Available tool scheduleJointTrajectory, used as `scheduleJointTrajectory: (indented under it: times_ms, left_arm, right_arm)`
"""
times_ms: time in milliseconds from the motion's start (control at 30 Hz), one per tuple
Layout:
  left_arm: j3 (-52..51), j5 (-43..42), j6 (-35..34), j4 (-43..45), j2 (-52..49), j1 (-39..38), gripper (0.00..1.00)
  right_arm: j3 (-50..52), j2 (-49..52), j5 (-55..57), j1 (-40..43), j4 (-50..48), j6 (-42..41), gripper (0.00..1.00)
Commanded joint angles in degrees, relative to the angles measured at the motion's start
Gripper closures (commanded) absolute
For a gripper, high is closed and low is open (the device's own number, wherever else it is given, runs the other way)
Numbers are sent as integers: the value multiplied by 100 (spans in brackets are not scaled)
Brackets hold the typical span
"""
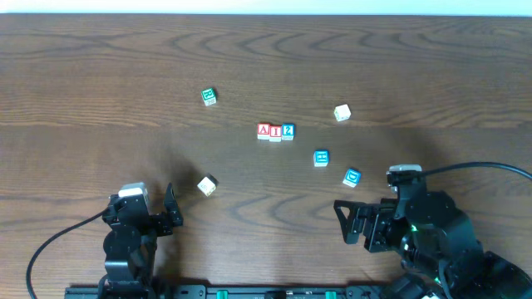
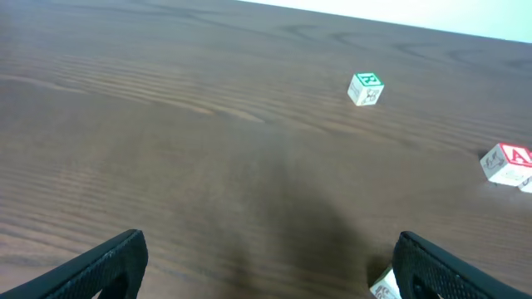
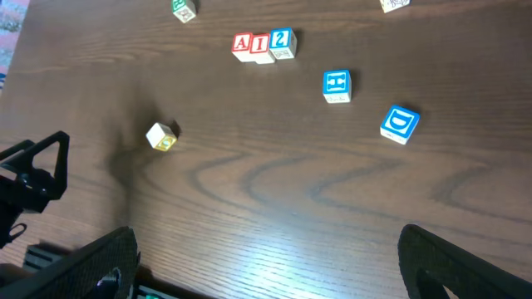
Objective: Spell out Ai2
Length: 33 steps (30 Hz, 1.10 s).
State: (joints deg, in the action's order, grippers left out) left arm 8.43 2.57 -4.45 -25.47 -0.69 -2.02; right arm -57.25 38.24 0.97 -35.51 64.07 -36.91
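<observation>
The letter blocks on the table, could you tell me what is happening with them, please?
The A block, the I block and the 2 block sit side by side in a row mid-table, reading Ai2. The left gripper and the right gripper hang open and empty, well short of the row. Spares such as the green block lie scattered around.
</observation>
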Motion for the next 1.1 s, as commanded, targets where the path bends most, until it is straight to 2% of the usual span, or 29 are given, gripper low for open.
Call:
scheduleJointTrajectory:
  times_ms: [0, 767, 967, 1067]
  left_arm:
    - [-118, 39, 22, 22, 50, 13, 5]
    - [-118, 59, 20, 22, 42, 13, 5]
    - [-118, 59, 20, 22, 42, 13, 5]
    - [-118, 59, 20, 22, 42, 13, 5]
  right_arm:
    - [-4, 2, 11, -52, 2, -76, 1]
    - [-4, 2, 11, -52, 74, -72, 1]
    - [44, 2, 999, -28, -17, 1154, 1]
    - [295, -192, 988, 487, -450, 2184, 1]
